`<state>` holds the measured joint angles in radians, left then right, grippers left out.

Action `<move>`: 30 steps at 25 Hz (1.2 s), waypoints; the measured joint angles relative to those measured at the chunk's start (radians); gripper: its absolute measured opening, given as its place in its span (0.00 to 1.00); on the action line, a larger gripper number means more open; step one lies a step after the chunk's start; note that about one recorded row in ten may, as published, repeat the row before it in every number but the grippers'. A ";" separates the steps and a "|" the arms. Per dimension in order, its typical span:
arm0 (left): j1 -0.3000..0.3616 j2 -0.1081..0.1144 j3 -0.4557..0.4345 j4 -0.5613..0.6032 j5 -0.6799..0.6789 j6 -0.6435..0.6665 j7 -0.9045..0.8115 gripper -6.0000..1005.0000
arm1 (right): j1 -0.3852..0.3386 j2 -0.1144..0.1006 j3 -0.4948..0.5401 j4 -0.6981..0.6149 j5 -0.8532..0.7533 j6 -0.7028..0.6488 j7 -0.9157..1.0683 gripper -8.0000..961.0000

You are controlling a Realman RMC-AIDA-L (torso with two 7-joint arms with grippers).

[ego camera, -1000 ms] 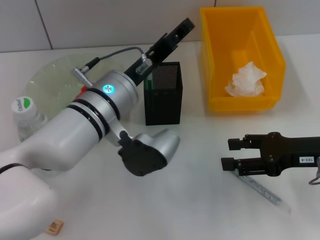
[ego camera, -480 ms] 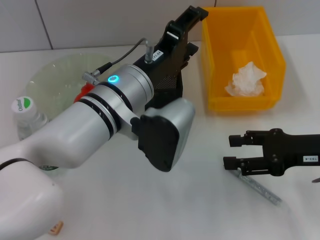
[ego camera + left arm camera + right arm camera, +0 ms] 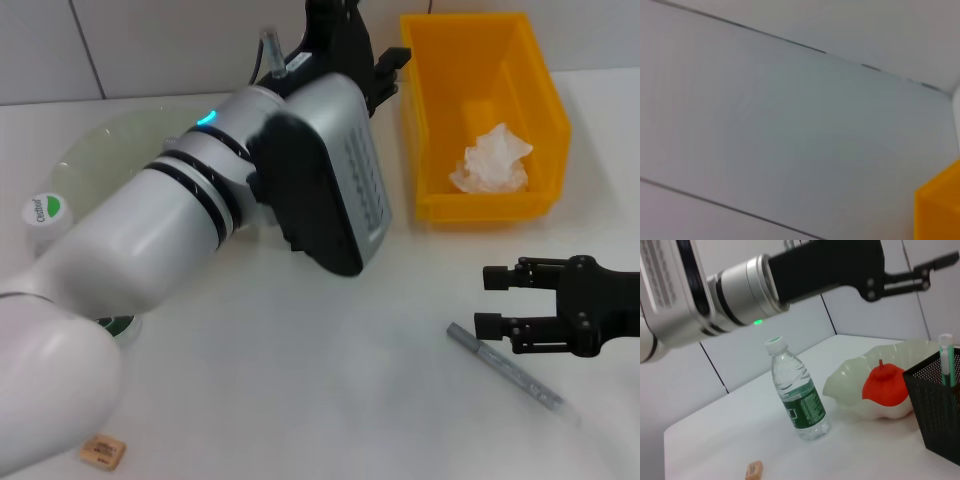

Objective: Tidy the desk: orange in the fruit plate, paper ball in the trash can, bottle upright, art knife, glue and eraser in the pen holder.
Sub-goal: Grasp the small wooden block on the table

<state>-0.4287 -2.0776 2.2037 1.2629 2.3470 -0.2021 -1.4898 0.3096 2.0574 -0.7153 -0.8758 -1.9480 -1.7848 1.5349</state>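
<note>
Left arm raised over the pen holder, right claw low beside art knife.

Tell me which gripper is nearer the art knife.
Right. The right gripper hovers just beside the art knife on the table; the left gripper is raised far off, near the yellow bin.
</note>
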 joint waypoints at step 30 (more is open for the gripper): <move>0.153 0.010 -0.826 0.259 -0.623 1.274 -0.218 0.81 | -0.034 -0.018 0.077 -0.064 -0.008 -0.072 -0.054 0.79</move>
<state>-0.2761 -2.0678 1.3774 1.5224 1.7242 1.0717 -1.7080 0.2761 2.0397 -0.6387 -0.9398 -1.9557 -1.8564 1.4807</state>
